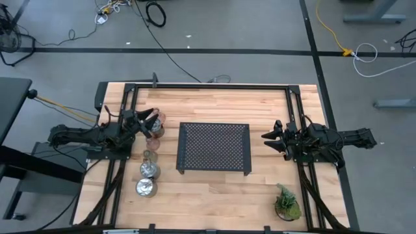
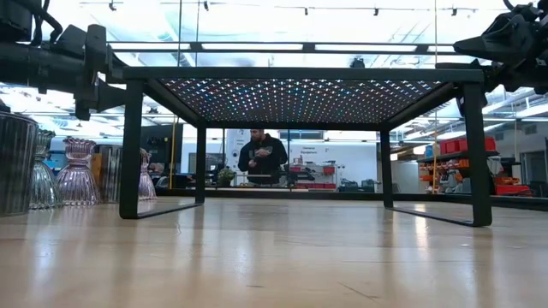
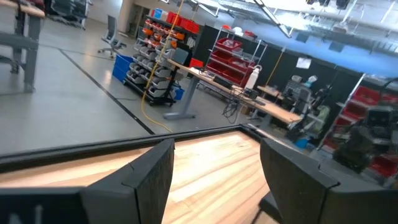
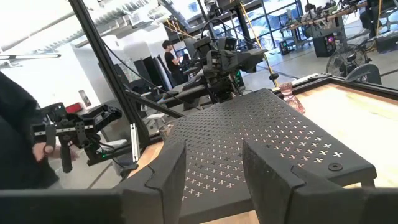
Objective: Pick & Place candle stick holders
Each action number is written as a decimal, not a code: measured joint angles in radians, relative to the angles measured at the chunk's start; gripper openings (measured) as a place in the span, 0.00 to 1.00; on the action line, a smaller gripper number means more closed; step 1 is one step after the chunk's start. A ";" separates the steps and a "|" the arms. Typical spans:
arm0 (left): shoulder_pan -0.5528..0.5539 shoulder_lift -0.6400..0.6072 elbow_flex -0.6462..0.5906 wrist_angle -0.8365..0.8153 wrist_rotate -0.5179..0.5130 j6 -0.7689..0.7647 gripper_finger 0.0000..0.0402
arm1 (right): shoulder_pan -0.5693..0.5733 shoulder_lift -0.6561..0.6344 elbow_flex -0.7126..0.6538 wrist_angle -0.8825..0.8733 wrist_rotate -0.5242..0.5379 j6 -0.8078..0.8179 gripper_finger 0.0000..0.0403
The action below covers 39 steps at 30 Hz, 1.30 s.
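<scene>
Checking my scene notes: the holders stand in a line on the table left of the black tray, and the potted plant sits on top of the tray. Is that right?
Not quite. The candle stick holders do stand left of the black tray, but the potted plant sits on the table near the right front corner, not on the tray. The high view shows the tray's top bare.

The high camera is looking straight down on the whole table (image 1: 214,188), with the black tray (image 1: 214,147) at its middle; the low camera is sitting at table-top height, facing level under that tray (image 2: 300,85) into the room, where a person (image 2: 262,154) is standing far off; the left wrist camera is looking past its own fingers (image 3: 143,180) across a table edge toward shelves; the right wrist camera is facing over the tray (image 4: 261,143) toward the left arm (image 4: 221,62), sharing both with the high view.
</scene>
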 joint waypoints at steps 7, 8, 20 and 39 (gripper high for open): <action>0.000 0.000 0.000 0.000 -0.011 0.027 0.61 | 0.000 0.000 0.000 0.000 0.000 0.000 0.39; 0.000 0.000 0.000 0.000 -0.011 0.017 0.61 | 0.000 0.000 0.000 0.000 0.000 0.000 0.39; 0.000 0.000 0.000 0.065 -0.095 -0.011 0.61 | 0.000 0.000 0.000 0.000 0.000 0.000 0.39; 0.001 0.329 0.703 -0.381 -0.300 0.068 0.55 | 0.000 0.000 0.000 0.000 0.000 0.000 0.39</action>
